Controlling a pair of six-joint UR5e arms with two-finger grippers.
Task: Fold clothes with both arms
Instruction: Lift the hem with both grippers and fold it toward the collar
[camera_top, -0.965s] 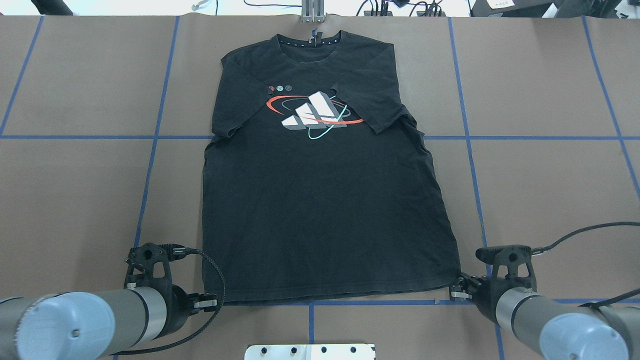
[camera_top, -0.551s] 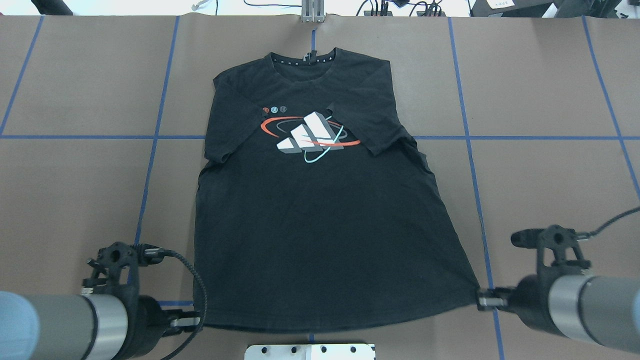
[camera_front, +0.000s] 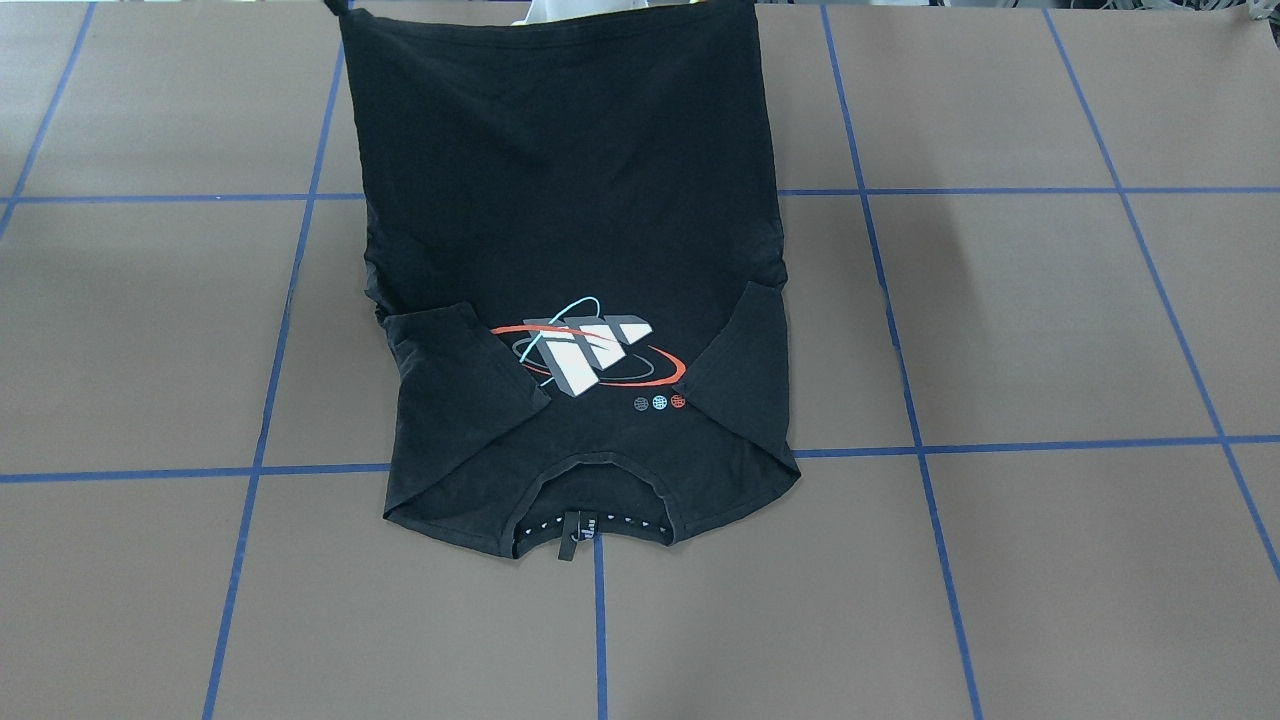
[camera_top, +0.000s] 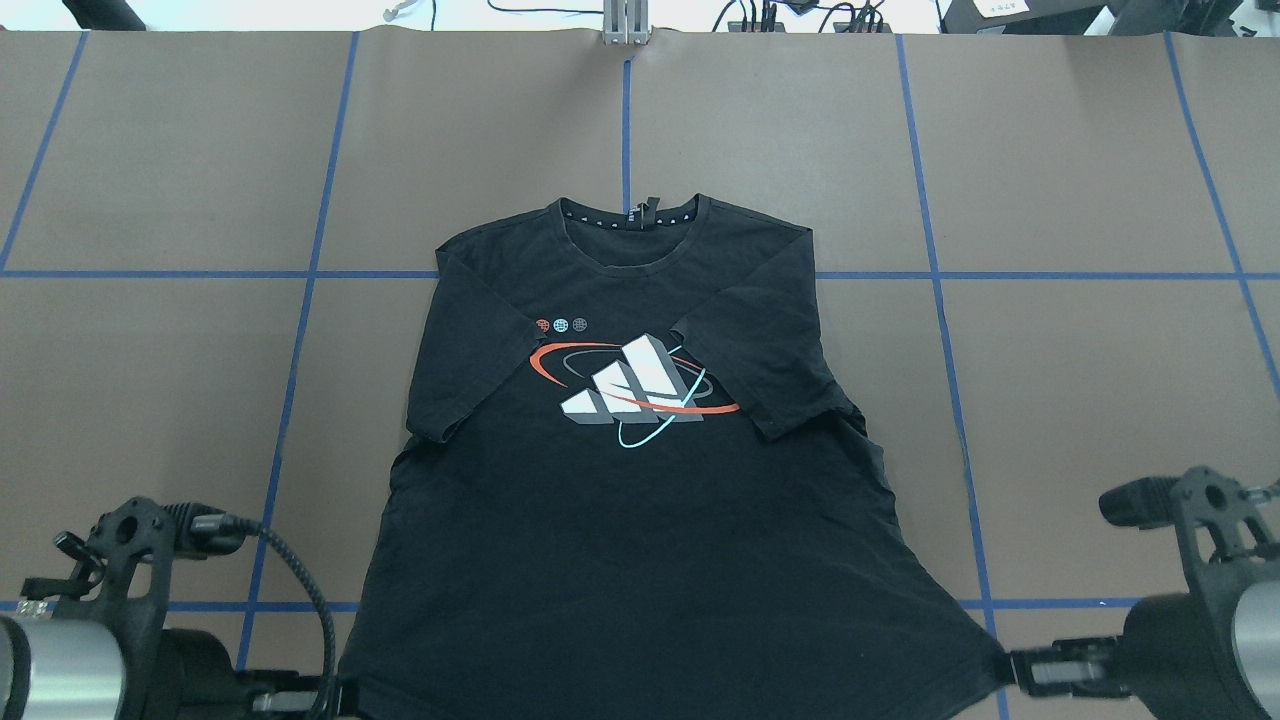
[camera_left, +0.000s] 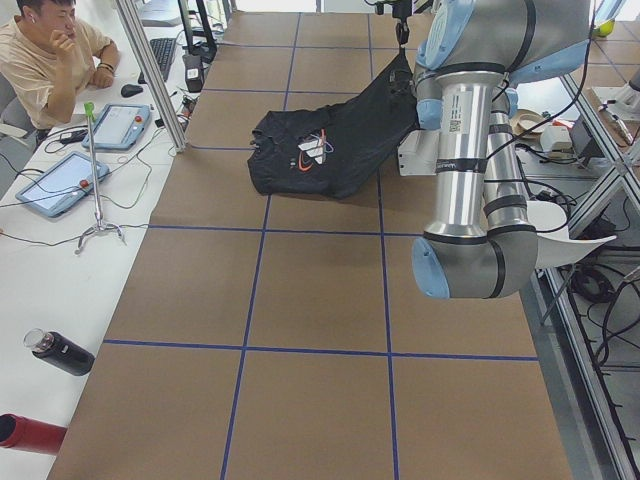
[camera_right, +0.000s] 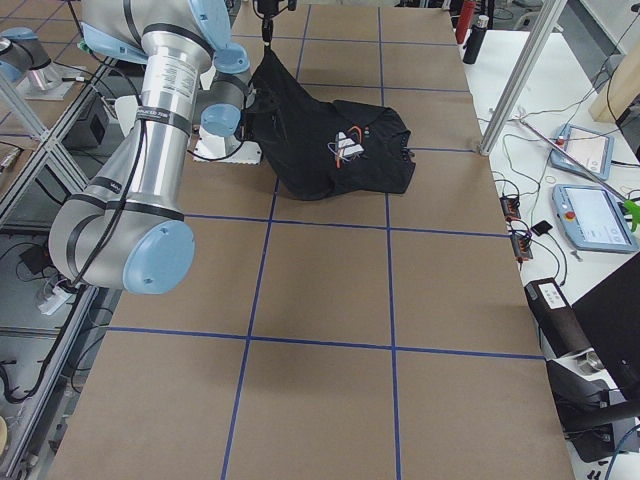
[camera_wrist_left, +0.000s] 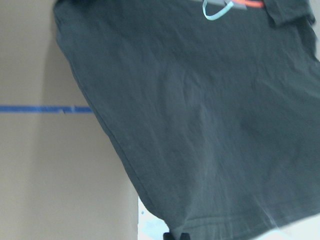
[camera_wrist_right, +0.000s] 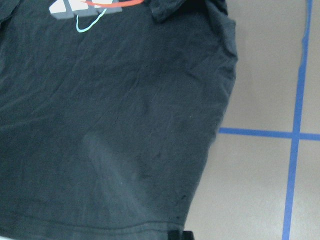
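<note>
Your overhead camera sits behind the robot, facing forward and down across the worktop (camera_top: 150, 400) at moderate range. The left arm (camera_top: 50, 665) and right arm (camera_top: 1262, 640) are cropped at its lower corners. Your front-facing camera looks steeply down from the opposite side, so the T-shirt (camera_front: 560, 200) appears inverted, collar nearest. Your two end cameras look along the worktop from opposite ends: one has the left arm large in its foreground, the other the right arm. Your wrist cameras sit close over the cloth, each showing hem, a blue tape line (camera_wrist_right: 260, 132) and the lower edge of the print (camera_top: 640, 390). All six views share that print.
</note>
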